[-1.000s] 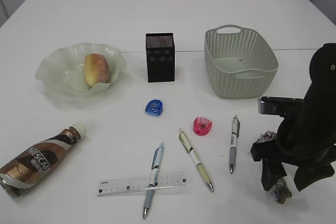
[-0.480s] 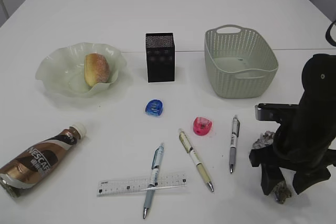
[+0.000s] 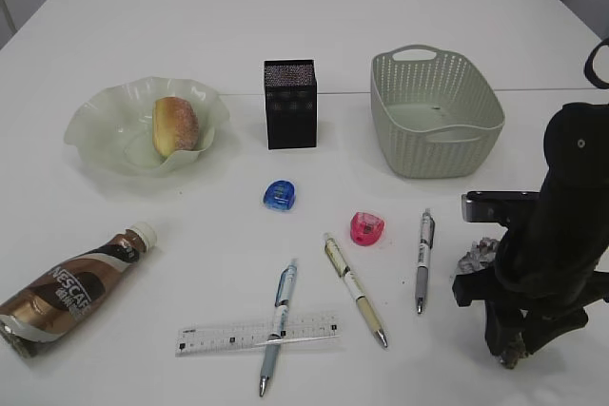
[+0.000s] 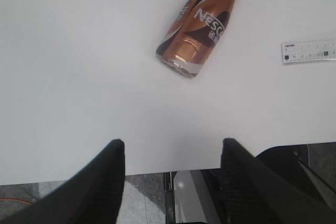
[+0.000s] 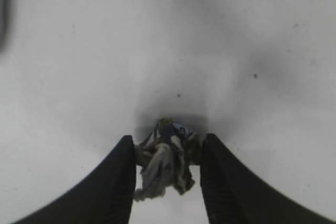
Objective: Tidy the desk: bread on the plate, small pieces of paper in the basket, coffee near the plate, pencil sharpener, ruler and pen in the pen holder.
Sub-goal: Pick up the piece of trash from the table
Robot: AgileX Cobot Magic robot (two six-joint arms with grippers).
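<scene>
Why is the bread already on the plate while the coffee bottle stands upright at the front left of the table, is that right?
Not quite. The bread is on the plate, but the coffee bottle is not upright: it lies on its side at the front left of the table, cap pointing toward the plate. The exterior view shows this, and the left wrist view shows it lying flat too.

We read "NESCAFÉ" in white letters on the brown coffee bottle [image 3: 71, 294] lying on its side. The ruler [image 3: 257, 334] carries printed scale marks and small figures, but they are too fine for us to make out.
</scene>
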